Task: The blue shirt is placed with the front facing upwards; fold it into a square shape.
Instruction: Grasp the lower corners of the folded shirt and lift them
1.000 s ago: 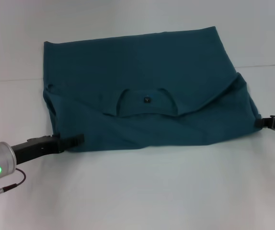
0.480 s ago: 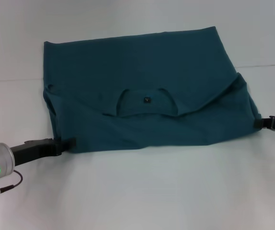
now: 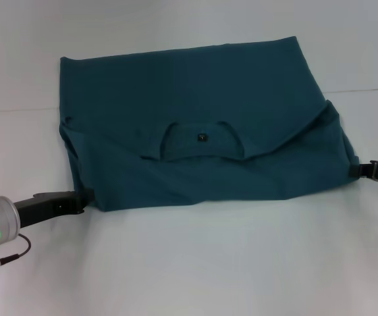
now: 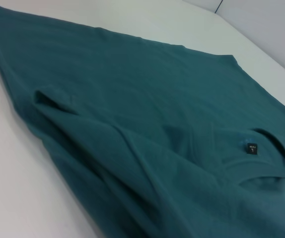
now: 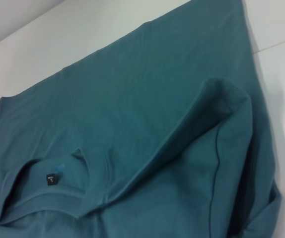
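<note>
The blue shirt (image 3: 202, 125) lies on the white table (image 3: 195, 263), near part folded up over itself so the collar (image 3: 201, 139) with its small dark label (image 3: 202, 137) sits about mid-cloth. The left gripper (image 3: 83, 195) is low at the near left corner, its tip right at the fabric edge. The right gripper (image 3: 367, 169) touches the right edge. Can't tell for the left one whether the jaws are spread or closed; the right jaws are closed.
</note>
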Available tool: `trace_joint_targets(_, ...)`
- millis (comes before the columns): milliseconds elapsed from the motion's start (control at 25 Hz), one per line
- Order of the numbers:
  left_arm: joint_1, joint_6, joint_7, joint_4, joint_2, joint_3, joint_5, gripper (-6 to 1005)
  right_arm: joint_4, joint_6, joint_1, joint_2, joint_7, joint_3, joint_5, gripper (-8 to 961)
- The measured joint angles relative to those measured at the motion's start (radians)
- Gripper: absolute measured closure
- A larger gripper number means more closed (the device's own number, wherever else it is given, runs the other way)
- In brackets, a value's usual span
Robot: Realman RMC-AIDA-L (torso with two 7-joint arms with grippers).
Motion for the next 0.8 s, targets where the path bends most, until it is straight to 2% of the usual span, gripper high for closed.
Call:
trace_joint_targets(240, -0.001, -0.004, 0.000, 0.000, 0.000, 0.000, 0.000, 997, 0.001, 0.000, 0.000, 0.000, -0.004, 0.001, 0.000, 943)
trace_joint_targets(800, 0.041, 0.072, -0.062, 0.090, 0.003, -0.013, 0.047, 998, -0.008, -0.049, -0.039, -0.003, -0.069, 0.009, 0.004, 942)
